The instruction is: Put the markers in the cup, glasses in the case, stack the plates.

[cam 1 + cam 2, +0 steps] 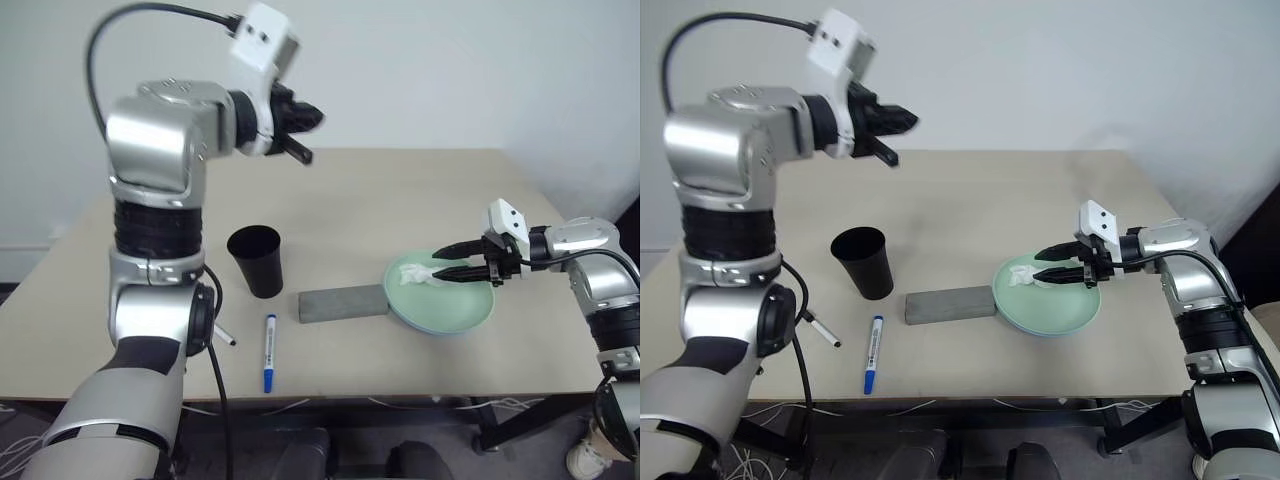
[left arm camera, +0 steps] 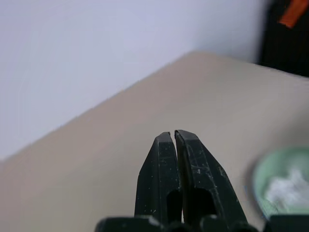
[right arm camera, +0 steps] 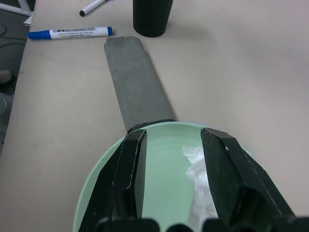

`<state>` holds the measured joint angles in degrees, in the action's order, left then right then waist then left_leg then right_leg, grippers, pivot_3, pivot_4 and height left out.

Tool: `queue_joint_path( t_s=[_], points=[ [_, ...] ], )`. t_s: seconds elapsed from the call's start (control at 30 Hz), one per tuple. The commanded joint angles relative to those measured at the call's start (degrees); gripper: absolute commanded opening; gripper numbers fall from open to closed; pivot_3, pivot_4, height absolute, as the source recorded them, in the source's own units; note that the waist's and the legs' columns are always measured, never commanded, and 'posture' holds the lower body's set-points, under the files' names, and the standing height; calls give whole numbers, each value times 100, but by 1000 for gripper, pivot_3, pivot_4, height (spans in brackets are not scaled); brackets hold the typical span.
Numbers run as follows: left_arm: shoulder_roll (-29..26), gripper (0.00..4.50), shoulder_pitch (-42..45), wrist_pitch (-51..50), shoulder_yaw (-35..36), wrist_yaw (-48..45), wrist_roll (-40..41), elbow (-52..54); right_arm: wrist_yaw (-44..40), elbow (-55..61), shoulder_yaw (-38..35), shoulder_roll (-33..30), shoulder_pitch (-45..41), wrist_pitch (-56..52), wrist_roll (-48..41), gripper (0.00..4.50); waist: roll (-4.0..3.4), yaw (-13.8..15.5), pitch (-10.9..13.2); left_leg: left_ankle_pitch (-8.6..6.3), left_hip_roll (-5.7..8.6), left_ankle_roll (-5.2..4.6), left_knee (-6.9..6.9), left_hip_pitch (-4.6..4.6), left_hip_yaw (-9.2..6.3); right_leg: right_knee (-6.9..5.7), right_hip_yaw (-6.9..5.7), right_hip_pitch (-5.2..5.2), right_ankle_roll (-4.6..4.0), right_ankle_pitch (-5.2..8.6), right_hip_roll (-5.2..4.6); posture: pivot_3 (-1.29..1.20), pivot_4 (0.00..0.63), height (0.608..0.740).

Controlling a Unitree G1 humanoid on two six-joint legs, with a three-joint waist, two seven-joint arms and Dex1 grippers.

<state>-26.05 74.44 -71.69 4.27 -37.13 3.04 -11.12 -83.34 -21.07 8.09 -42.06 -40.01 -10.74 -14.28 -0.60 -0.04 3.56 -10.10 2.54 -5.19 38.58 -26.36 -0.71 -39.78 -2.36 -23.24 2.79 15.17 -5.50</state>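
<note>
Under my right tool (image 1: 452,269), jaws apart, empty: green plate (image 1: 455,310) with tissue (image 3: 203,181) | case (image 1: 342,303) just beyond its tips, markers (image 1: 269,351) and cup (image 1: 256,260) farther | left tool (image 2: 175,159) closed, raised | next: pinch tissue only, lift clear.

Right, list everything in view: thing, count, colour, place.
table: one, beige, under everything.
cup: one, black, upright, left of centre.
case: one, grey, centre, its end at the plates.
plates: mint green stacked on light blue, right of the case.
tissue: one, white, crumpled, on the green plate.
markers: blue-capped one near the front edge; thin black-ended one left of it.
left gripper: black, shut, raised above the table's far left.
right gripper: black, open, over the green plate by the tissue.
</note>
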Motion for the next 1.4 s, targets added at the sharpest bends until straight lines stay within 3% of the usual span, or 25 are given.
queue_joint_path(
  t_s=[0.03, 0.33, 0.47, 0.7, 0.9, 1.17, 1.3, 1.4],
  points=[
    [-117, 22, 205, -348, 335, 872, -231, -385, -55, -4, -47, 24, -196, 109, 19, 1923, 0, 0, 0, 1, 3, 1, -2, 4, -1, 1, 10, 0, 3, -2, 1, 0, 0, 695],
    [-200, 22, 358, -1318, 1409, 2450, -457, -803, -106, -72, -11, 135, -244, 127, 94, 1923, 4, 1, 1, 11, 6, 20, -29, 6, 0, 2, 29, -25, -27, -23, 2, 0, 0, 695],
    [-232, 901, 349, -1572, 2021, 3148, -673, -860, -118, -84, 19, 188, -248, 117, 116, 1923, 5, -1, 0, 16, 6, 29, -38, 6, -1, 2, 32, -33, -38, -31, 4, 0, 0, 695],
    [36, 901, 133, -2076, 3209, 4266, -1241, -562, -123, -119, 68, 260, -272, 119, 126, 1923, 12, 2, -2, 24, 4, 41, -46, 6, -7, 3, 36, -39, -47, -45, 17, 0, 0, 695],
    [435, 901, -196, -2081, 3869, 4827, -1642, -419, -136, -181, 119, 339, -328, 147, 134, 1923, 16, 2, -4, 31, 4, 52, -48, 7, -7, 5, 44, -43, -47, -73, 22, 0, 0, 695],
    [1358, 901, -410, -2081, 4786, 5260, -2031, -137, -190, -212, 141, 382, -371, 154, 143, 1923, 28, 1, -6, 36, 4, 61, -50, 6, -13, 9, 49, -49, -39, -97, 29, 0, 0, 695],
    [1748, 1732, -407, -2081, 5073, 5454, -2241, 69, -190, -227, 158, 404, -391, 152, 155, 1923, 34, 3, -6, 40, 3, 67, -56, -1, -16, 8, 75, -72, -41, -112, 49, 0, 0, 695],
    [1999, 2617, -413, -2081, 5247, 5519, -2394, 184, -179, -269, 166, 430, -423, 163, 172, 1923, 37, 0, -6, 42, 3, 70, -56, -6, -15, 8, 81, -79, -42, -118, 52, 0, 0, 695]
  ],
)
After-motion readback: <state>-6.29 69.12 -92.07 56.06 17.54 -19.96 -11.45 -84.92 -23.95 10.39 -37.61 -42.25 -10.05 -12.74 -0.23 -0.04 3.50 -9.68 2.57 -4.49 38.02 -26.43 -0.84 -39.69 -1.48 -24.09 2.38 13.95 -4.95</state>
